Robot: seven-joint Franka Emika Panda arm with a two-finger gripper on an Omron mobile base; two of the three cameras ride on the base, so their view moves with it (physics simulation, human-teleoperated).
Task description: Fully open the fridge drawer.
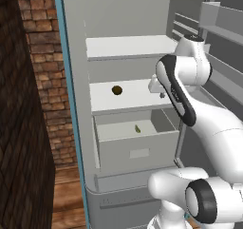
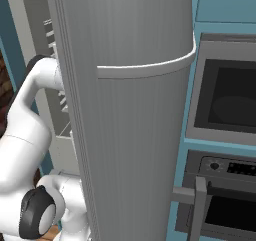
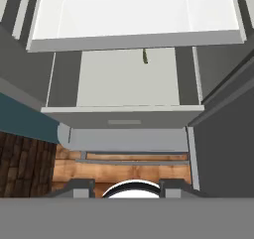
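End effector (image 3: 127, 187) fingertips spread, mostly cut off, above the pulled-out fridge drawer (image 3: 124, 116).

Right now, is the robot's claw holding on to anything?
No, nothing. The claw hangs open above the fridge drawer, well clear of its little handle, with just empty space between its fingertips.
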